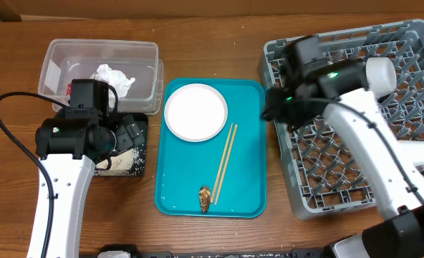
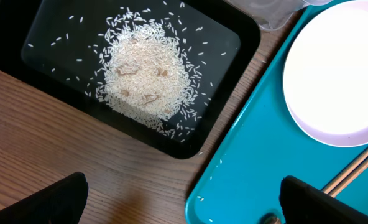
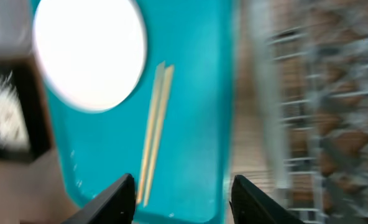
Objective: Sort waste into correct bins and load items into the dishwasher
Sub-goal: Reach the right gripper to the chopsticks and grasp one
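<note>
Clearly visible in the left wrist view, the left gripper (image 2: pixel 184 205) hangs released and empty. Only its two dark fingers (image 2: pixel 63 199) show, at the bottom corners and wide apart. Below it lies the black tray (image 2: pixel 50 59) with a heap of rice (image 2: pixel 143 78) in the middle and loose grains scattered around. Just beside it sits the teal tray (image 2: pixel 246 168), holding the plate (image 2: pixel 333 81), which is cut off at the right edge, and the tips of the chopsticks (image 2: pixel 352 171).

From overhead, the left arm covers most of the black tray near the left edge of the counter. The tub (image 1: pixel 54 57) stands at the far left corner with the napkin (image 1: pixel 114 77) inside. A red sliver by the arm's camera block may be the wrapper (image 1: pixel 68 89), but it is mostly hidden. The food scrap (image 1: pixel 205 198) lies at the near end of the teal tray, just beside the chopsticks' lower tips.

The right wrist view is badly blurred. The right gripper (image 3: pixel 184 199) is released too, with nothing between its fingers, above the right rim of the teal tray. The rack (image 1: pixel 405 43) fills the right edge of the counter, and the right arm hides much of it. A white cylinder (image 1: pixel 380 72) behind that arm could be a cup or an arm part; I cannot tell which.
</note>
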